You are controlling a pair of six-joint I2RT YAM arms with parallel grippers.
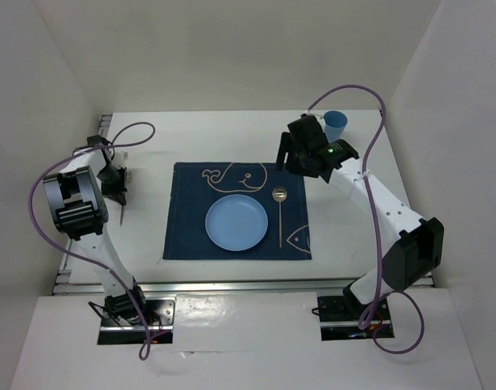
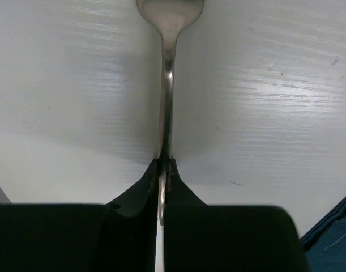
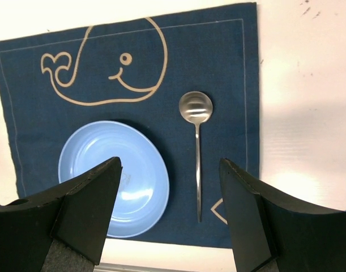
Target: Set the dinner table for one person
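Progress check: the blue plate (image 1: pixel 236 222) and spoon (image 1: pixel 278 207) are already on the whale placemat (image 1: pixel 191 227) mid-counter (image 1: pixel 231 138), with the spoon just right of the plate. The left hand (image 2: pixel 163 170) is clenched on the fork (image 2: pixel 168 85) over bare counter left of the mat, so it's not placed yet. The right hand (image 3: pixel 170 170) hangs wide open above the mat. The blue cup (image 1: pixel 335 126) sits off at the far right, I'd guess it's next.

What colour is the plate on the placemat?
Light blue; the plate shows best in the right wrist view.
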